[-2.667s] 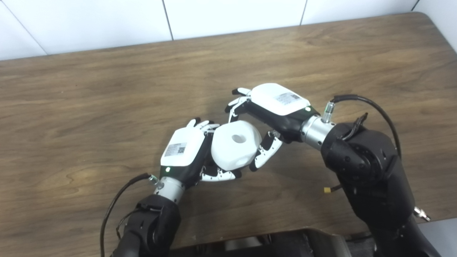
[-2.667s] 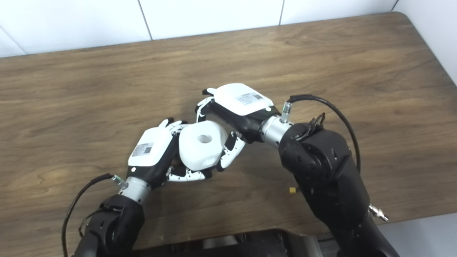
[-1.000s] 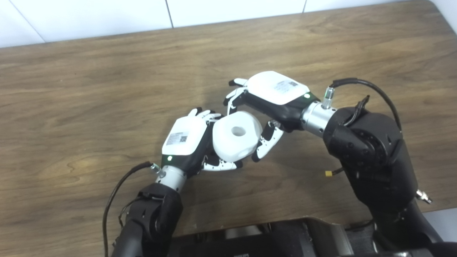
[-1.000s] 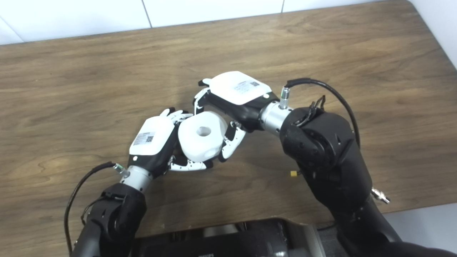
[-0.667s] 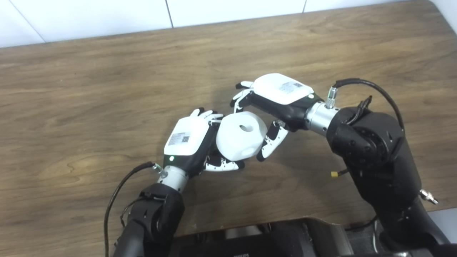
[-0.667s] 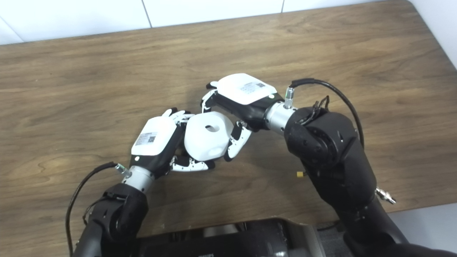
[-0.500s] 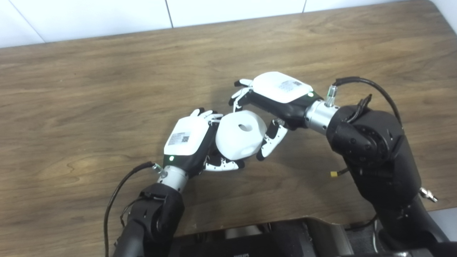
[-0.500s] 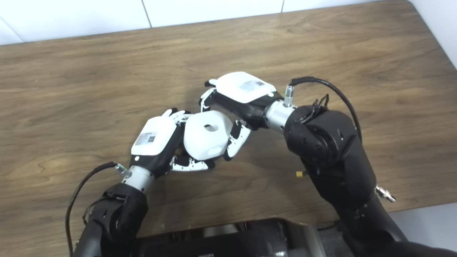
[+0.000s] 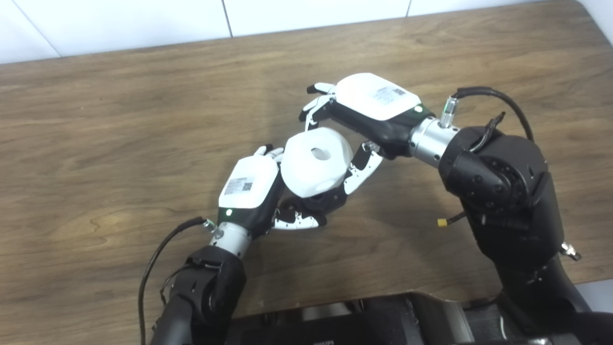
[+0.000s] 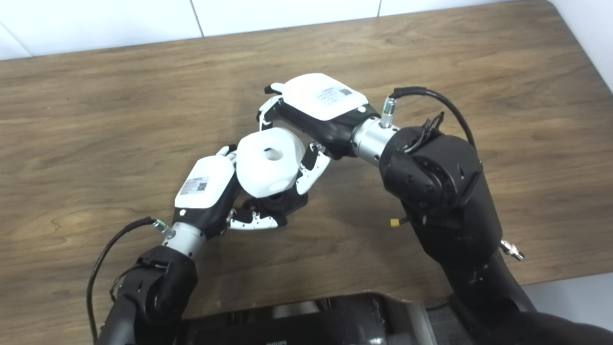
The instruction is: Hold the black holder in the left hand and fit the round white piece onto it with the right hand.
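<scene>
Near the middle of the wooden bench (image 9: 119,124), the round white piece (image 9: 314,161) is held by the right hand (image 9: 366,115), whose fingers (image 9: 313,103) are curled over its far side while the thumb (image 9: 360,167) is pressed against its near right side. A round hole is seen in the top face of the piece, which is tilted slightly. Directly below it, the black holder (image 9: 320,201) is gripped by the left hand (image 9: 254,189), with the thumb (image 9: 299,221) wrapped along the holder's near edge and the other fingertips (image 9: 269,151) seen just behind the white piece. Only part of the holder is visible under the piece; whether the two are touching or slightly apart cannot be told. The piece is seen raised above the bench surface, and a dark shadow is cast under both hands. Black cables are seen running from each wrist. A white tiled wall (image 9: 143,19) is seen behind the bench's far edge.
</scene>
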### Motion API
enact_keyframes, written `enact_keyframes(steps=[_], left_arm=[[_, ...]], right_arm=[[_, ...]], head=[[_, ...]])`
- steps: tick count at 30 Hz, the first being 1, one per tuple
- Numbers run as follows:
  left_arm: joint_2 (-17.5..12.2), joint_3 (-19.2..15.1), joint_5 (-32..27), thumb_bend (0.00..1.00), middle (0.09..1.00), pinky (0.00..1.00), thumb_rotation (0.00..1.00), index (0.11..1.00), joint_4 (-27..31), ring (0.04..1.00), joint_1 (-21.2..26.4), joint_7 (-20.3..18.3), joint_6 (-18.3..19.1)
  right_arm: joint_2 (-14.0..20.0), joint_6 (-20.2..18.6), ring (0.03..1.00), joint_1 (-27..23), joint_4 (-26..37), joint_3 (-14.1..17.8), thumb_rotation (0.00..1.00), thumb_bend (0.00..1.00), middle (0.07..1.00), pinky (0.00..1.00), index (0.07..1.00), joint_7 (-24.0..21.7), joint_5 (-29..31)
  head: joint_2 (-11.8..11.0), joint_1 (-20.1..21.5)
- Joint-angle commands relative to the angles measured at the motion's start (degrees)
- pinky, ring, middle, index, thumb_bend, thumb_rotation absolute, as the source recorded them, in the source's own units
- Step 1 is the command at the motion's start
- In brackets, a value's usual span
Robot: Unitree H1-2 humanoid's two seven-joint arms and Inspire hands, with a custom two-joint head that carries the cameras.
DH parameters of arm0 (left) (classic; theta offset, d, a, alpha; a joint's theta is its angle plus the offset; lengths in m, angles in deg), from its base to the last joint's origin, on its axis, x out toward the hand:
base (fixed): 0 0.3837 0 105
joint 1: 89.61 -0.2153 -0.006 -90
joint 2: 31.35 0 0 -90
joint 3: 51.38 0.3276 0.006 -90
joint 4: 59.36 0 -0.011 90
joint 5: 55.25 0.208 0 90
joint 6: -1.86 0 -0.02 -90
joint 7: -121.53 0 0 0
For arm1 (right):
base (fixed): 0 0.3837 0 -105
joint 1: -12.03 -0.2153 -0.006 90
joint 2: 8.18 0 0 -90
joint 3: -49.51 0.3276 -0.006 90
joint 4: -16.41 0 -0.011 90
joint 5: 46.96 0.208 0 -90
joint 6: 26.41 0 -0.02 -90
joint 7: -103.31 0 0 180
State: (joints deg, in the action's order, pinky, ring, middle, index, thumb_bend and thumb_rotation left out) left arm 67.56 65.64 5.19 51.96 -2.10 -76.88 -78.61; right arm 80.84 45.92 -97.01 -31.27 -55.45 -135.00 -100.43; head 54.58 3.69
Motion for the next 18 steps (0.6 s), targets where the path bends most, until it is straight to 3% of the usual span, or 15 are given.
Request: enact_keyframes(steps=[1, 8, 18], left_arm=[[0.0, 0.3, 0.2, 0.52, 0.811, 0.96, 0.06, 0.488, -0.1, 0.883, 0.8, 1.0, -1.4], [0.1, 0.5, 0.2, 0.52, 0.809, 0.96, 0.06, 0.488, -0.5, 0.880, 0.9, 1.5, -1.6], [0.1, 0.4, 0.3, 0.52, 0.807, 0.96, 0.06, 0.488, -0.2, 0.882, 0.9, 1.2, -1.6]], right_arm=[[-0.7, -0.9, 0.951, -2.8, 2.8, 0.8, 0.14, 0.52, 0.801, 0.86, 0.483, 0.1, 0.5], [-1.0, -3.2, 0.956, -4.6, 5.1, 1.7, 0.14, 0.52, 0.804, 0.86, 0.483, -2.9, -0.1], [1.4, -2.6, 0.961, -6.5, 5.1, 2.1, 0.14, 0.52, 0.807, 0.86, 0.484, -5.2, -0.2]], head=[[0.0, -0.1], [0.1, -0.1], [0.5, -0.2]])
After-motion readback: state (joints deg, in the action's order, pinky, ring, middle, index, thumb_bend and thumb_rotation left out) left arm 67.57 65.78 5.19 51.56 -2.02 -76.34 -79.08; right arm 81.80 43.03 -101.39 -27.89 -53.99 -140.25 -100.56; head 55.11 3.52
